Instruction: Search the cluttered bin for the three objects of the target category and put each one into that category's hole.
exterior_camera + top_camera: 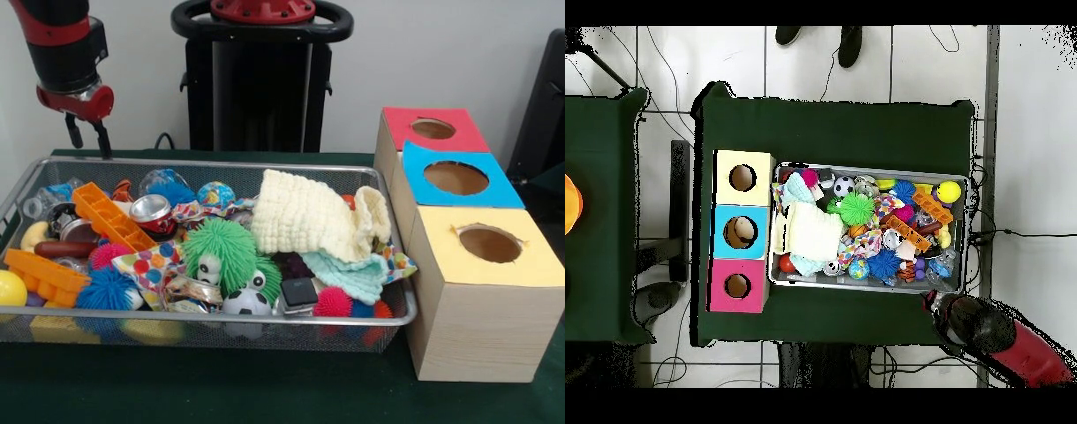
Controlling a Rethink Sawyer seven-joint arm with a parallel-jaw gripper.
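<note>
The wire mesh bin (221,331) is packed with toys and cloths; it also shows in the overhead view (870,168). A crushed clear bottle (46,200) with a bluish label lies in its back left corner. A second clear bluish bottle (166,185) lies at the back, behind a shiny can (150,210). I see no third bottle. My gripper (89,141) hangs open and empty just above and behind the bin's back left corner. In the overhead view the arm's end (935,299) sits just outside the bin's lower right corner.
Three wooden boxes with round top holes stand beside the bin: red (433,130), blue (456,177), yellow (488,244). In the bin lie a cream cloth (305,216), a green fuzzy toy (228,249), orange trays (108,216), spiky balls and a small football (246,303).
</note>
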